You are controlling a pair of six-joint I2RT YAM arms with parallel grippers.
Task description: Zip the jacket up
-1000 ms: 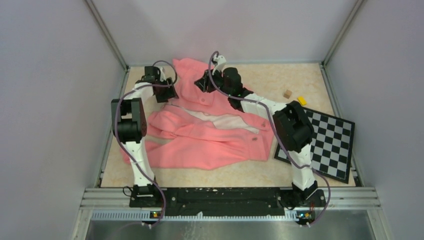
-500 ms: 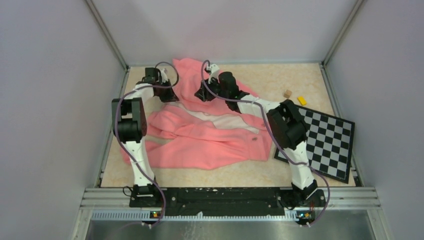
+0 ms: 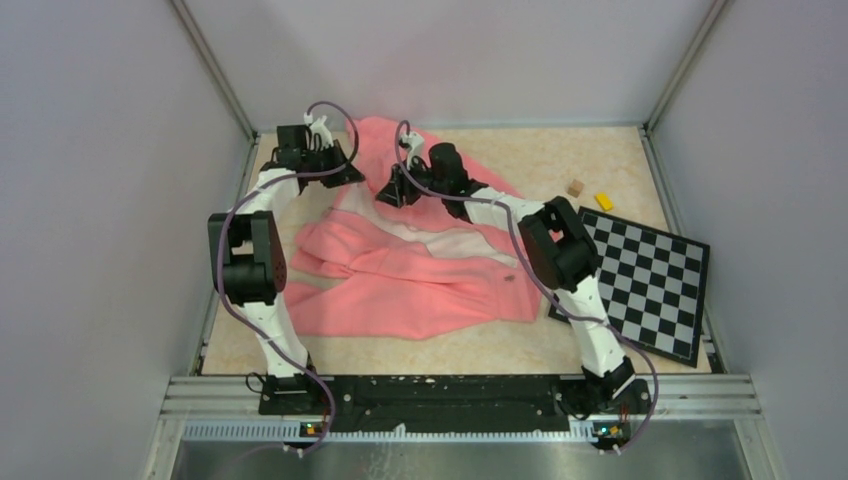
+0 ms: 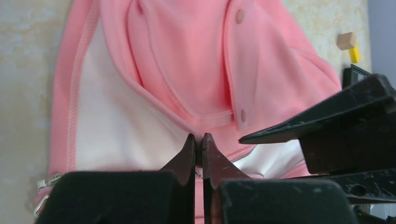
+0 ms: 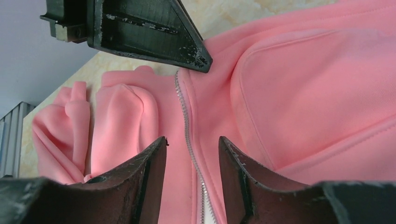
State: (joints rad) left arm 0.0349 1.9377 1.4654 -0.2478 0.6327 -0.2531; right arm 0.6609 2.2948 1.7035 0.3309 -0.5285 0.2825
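On the worktop, middle to far left: the jacket, salmon-pink fleece, lying spread and rumpled, sleeves bunched toward the near side, pale lining exposed along the open front.

Zipper: a thin line of metal teeth on the front edge, undone.

Left hand: at the jacket's far left edge, fingers pinched together on the seam of the front edge.

Right hand: just beside the left one, low over the fleece, fingers a moderate way apart, holding nothing, the zipper teeth running between them.

Right of the jacket: checkerboard, lying flat. Beyond its far corner, a small brown block and a yellow block.
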